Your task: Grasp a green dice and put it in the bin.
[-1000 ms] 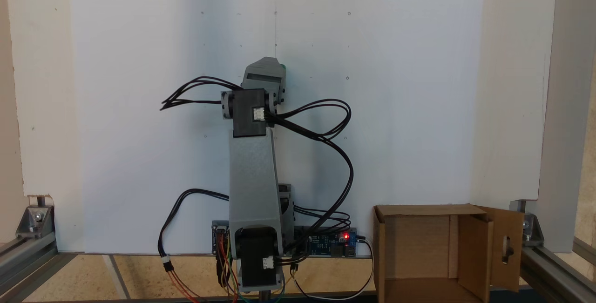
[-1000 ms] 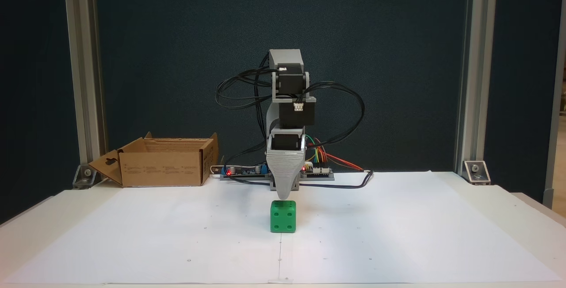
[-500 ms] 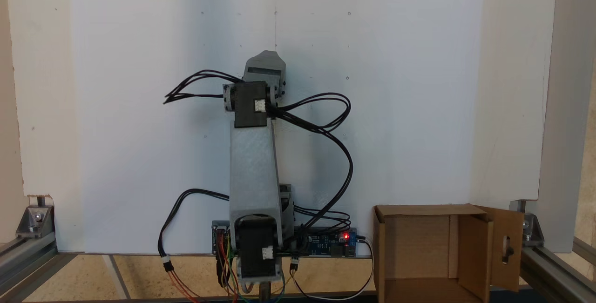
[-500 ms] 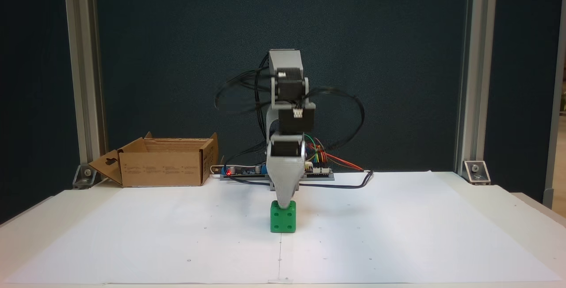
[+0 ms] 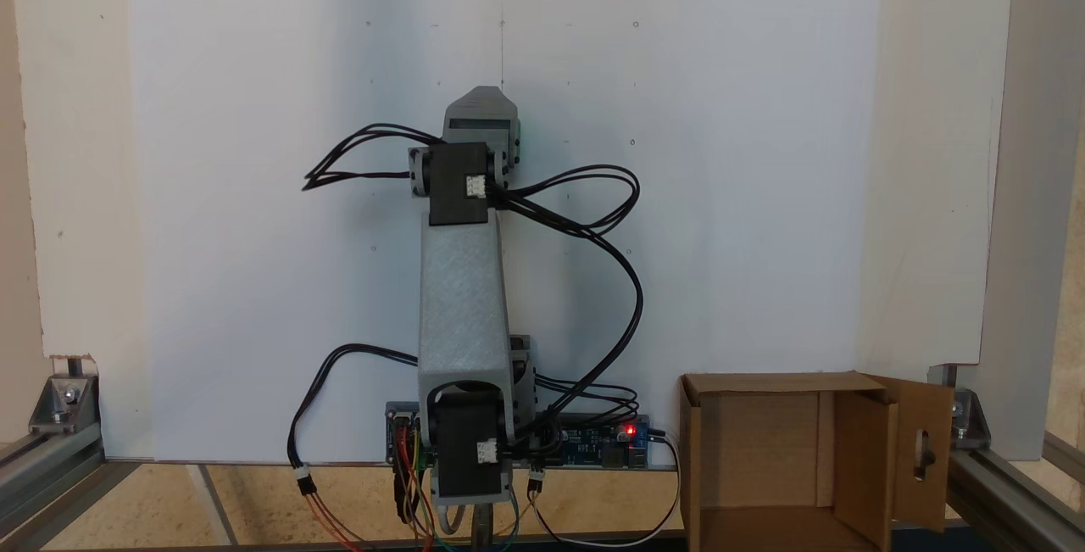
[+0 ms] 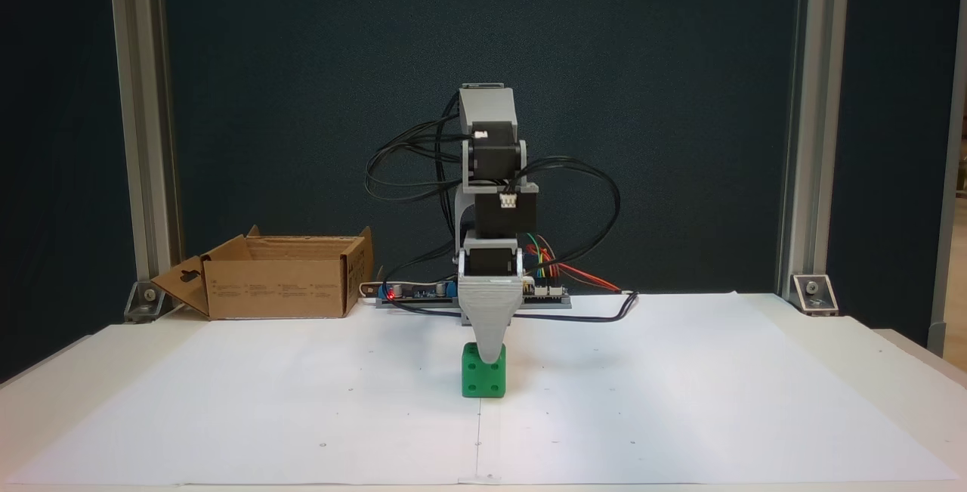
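**Gripper lowered over the dice, grasp unconfirmed**

White paper covers the table before a dark backdrop. Nearest the camera in a fixed view, the green dice sits on the paper directly beneath the gripper, whose grey tapered jaw overlaps the cube's upper face. The second jaw lies behind the first, so whether the grip is spread or closed cannot be told. Likely risks: a jaw landing on the top face would press or tip the dice; an off-centre closure could squirt it sideways. Farther back, well apart and left of the gripper, stands the bin, flaps open.
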